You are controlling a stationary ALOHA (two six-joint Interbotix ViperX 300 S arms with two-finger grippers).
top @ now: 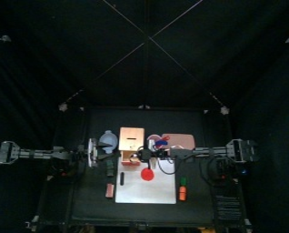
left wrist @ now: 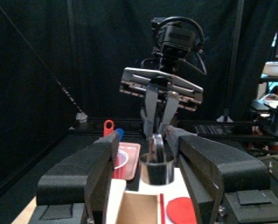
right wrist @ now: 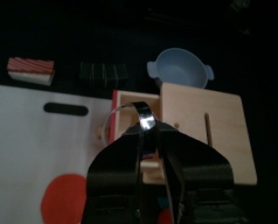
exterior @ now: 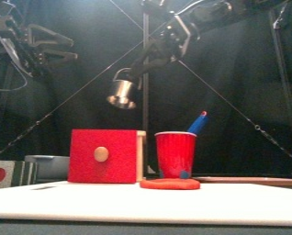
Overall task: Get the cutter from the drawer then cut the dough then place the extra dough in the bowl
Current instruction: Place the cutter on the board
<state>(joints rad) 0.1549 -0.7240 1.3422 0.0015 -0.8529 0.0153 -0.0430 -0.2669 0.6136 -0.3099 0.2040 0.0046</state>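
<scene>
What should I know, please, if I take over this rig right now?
Right gripper: shut on the wire handle of the cutter, holding it in the air near the box.
Left gripper: open, empty, raised at the left.
Dough: whole and uncut, flat on the board, in front of the red cup.
Bowl: beside the box, looks empty.
Done: cutter is out of the drawer.
Left: press the cutter into the dough, then put the extra dough in the bowl.
</scene>
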